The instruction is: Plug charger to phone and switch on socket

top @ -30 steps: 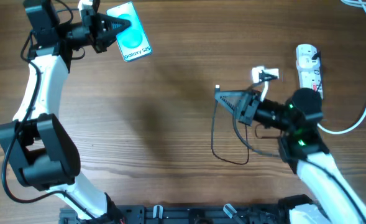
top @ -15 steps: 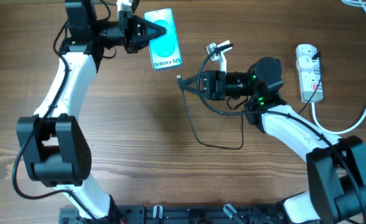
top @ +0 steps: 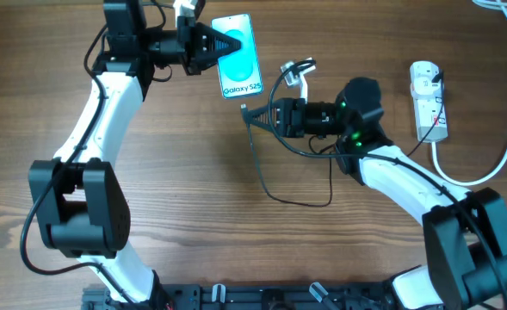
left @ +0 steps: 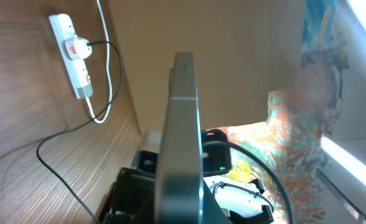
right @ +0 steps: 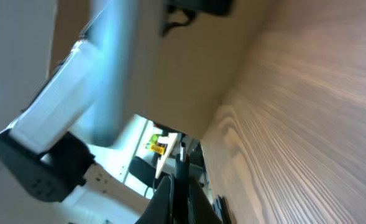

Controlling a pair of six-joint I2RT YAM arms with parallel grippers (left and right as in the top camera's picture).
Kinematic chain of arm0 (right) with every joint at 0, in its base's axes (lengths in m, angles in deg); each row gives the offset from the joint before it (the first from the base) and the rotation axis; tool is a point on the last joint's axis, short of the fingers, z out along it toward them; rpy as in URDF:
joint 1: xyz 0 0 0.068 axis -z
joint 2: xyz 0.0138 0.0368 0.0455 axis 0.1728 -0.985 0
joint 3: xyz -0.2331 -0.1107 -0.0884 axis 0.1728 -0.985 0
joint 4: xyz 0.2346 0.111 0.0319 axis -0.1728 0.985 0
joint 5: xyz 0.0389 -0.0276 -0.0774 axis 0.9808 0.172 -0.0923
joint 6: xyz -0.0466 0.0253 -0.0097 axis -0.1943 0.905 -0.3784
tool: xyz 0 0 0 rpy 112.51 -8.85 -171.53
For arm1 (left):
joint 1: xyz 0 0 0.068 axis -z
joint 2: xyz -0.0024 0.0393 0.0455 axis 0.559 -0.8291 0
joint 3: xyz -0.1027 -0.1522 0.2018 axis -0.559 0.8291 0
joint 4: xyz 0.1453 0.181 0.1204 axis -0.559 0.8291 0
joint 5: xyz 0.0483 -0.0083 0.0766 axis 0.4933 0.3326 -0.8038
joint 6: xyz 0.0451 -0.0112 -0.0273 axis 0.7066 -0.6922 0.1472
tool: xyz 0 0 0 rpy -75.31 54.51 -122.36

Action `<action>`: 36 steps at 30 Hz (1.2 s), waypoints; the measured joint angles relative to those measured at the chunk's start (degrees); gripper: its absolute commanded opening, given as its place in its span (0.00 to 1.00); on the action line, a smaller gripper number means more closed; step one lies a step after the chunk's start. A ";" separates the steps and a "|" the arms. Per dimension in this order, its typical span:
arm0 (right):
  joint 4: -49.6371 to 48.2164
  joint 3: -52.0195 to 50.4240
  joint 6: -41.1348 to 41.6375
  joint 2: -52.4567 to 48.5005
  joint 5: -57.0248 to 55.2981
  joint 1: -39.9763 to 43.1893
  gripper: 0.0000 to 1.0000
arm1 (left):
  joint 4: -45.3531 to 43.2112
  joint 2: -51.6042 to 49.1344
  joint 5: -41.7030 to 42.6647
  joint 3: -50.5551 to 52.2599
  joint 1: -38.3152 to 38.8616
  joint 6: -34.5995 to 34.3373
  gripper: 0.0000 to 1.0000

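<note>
Two arms work over one table (top: 167, 189). The left gripper (top: 214, 45) is clamped on the one phone (top: 241, 58), holding it screen up at the table's far middle. The right gripper (top: 255, 116) is pinched on the one charger (top: 298, 203) near its plug, which sits just below the phone's lower end, not touching. The cable loops over the wood. One socket (top: 428, 99) lies far right, with one red switch and one white cord (top: 494, 159).
</note>
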 measured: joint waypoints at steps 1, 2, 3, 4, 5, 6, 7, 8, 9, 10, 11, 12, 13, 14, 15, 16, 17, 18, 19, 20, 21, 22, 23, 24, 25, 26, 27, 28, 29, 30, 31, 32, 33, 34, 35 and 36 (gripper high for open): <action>2.69 0.02 -1.57 0.00 -0.68 0.00 0.05 | 0.04 0.00 -0.37 0.00 -0.07 0.17 0.04; 4.26 0.02 -2.80 0.00 -1.05 0.00 0.05 | 0.02 0.00 -0.74 0.00 -0.17 0.42 0.04; 4.98 0.02 -4.02 0.00 -1.29 0.00 0.05 | 0.00 0.00 -1.05 0.00 -0.20 0.63 0.04; 5.01 0.02 -5.29 0.00 -1.42 0.00 0.05 | 0.02 0.00 -1.09 0.00 -0.33 0.83 0.04; 5.03 0.02 -5.64 0.00 -1.44 0.00 0.05 | 0.00 0.00 -1.25 0.00 -0.50 1.05 0.04; 5.11 0.02 -6.03 0.04 -1.46 0.00 0.05 | 0.02 0.00 -1.25 0.00 -0.68 1.07 0.04; 5.22 0.02 -6.36 0.11 -1.46 0.00 0.05 | 0.02 0.00 -1.25 0.00 -0.79 1.07 0.04; 5.84 0.02 -6.58 0.37 -1.51 0.00 0.05 | 0.02 0.00 -1.25 0.00 -0.83 1.09 0.04; 6.75 0.02 -6.78 0.85 -1.66 0.00 0.05 | 0.15 0.00 -1.25 0.00 -0.87 1.09 0.04; 7.56 0.04 -6.99 1.40 -1.86 0.00 0.05 | 0.37 0.00 -1.27 0.00 -0.87 1.11 0.04; 8.24 0.11 -7.04 2.21 -1.97 0.00 0.05 | 0.46 0.00 -1.25 0.00 -0.87 1.14 0.04; 8.37 0.20 -7.04 2.69 -2.10 0.00 0.05 | 0.46 0.00 -1.25 0.00 -0.87 1.22 0.04; 8.39 0.33 -7.02 3.30 -2.16 0.00 0.05 | 0.46 0.00 -1.25 0.00 -0.87 1.25 0.04; 8.41 0.46 -7.02 3.78 -2.29 0.00 0.05 | 0.46 0.00 -1.27 0.00 -0.87 1.25 0.04; 8.79 0.81 -6.97 4.26 -2.32 0.00 0.05 | 0.46 0.00 -1.27 0.00 -0.87 1.25 0.04; 9.40 1.22 -6.99 4.52 -2.36 0.00 0.05 | 0.46 0.00 -1.27 0.00 -0.87 1.25 0.04; 9.92 1.60 -6.97 4.74 -2.34 0.00 0.05 | 0.46 0.00 -1.27 0.00 -0.87 1.25 0.04; 10.27 1.73 -6.97 4.81 -2.38 0.00 0.05 | 0.46 0.00 -1.27 0.00 -0.87 1.25 0.04; 10.36 1.73 -6.97 4.81 -2.38 0.00 0.05 | 0.46 0.00 -1.25 0.00 -0.87 1.25 0.04; 10.32 1.73 -6.95 4.81 -2.38 0.00 0.05 | 0.46 0.00 -1.27 0.00 -0.87 1.25 0.04; 9.79 1.73 -6.75 4.83 -2.32 0.00 0.05 | 0.46 0.00 -1.25 0.00 -0.87 1.25 0.04; 9.64 1.73 -6.73 4.83 -2.29 0.00 0.05 | 0.46 0.00 -1.27 0.00 -0.87 1.25 0.04; 9.35 1.73 -6.67 4.83 -2.29 0.00 0.05 | 0.46 0.00 -1.27 0.00 -0.87 1.25 0.04; 9.01 1.73 -6.51 4.83 -2.27 0.00 0.04 | 0.46 0.00 -1.29 0.00 -0.87 1.27 0.04; 8.35 1.73 -6.34 4.83 -2.25 0.00 0.04 | 0.46 0.00 -1.31 0.00 -0.85 1.25 0.04; 6.86 1.73 -6.03 4.83 -2.23 0.00 0.05 | 0.46 0.00 -1.49 0.00 -0.79 1.27 0.04; 5.62 1.73 -5.60 4.87 -2.21 0.00 0.05 | 0.46 0.00 -1.70 0.00 -0.72 1.27 0.04; 5.27 1.73 -5.29 4.90 -2.08 0.00 0.05 | 0.46 0.00 -1.73 0.00 -0.68 1.27 0.04; 5.16 1.73 -5.01 4.90 -2.05 0.00 0.05 | 0.46 0.00 -1.75 0.00 -0.59 1.27 0.04; 5.14 1.73 -4.96 4.90 -2.05 0.00 0.05 | 0.46 0.00 -1.92 0.00 -0.50 1.27 0.04; 5.14 1.73 -4.81 4.90 -2.08 0.00 0.05 | 0.46 0.00 -1.95 0.00 -0.48 1.27 0.04; 5.14 1.73 -4.81 4.90 -2.05 0.00 0.05 | 0.46 0.00 -1.95 0.00 -0.42 1.27 0.04; 5.14 1.73 -4.79 4.90 -2.05 0.00 0.05 | 0.46 0.00 -1.95 0.00 -0.37 1.25 0.04; 5.14 1.73 -4.79 4.90 -2.05 0.00 0.05 | 0.46 0.00 -1.95 0.00 -0.37 1.25 0.04; 5.14 1.73 -4.79 4.90 -2.08 0.00 0.05 | 0.46 0.00 -1.95 0.00 -0.37 1.27 0.04; 5.14 1.73 -4.79 4.90 -2.08 0.00 0.05 | 0.50 0.00 -1.92 0.00 -0.37 1.27 0.04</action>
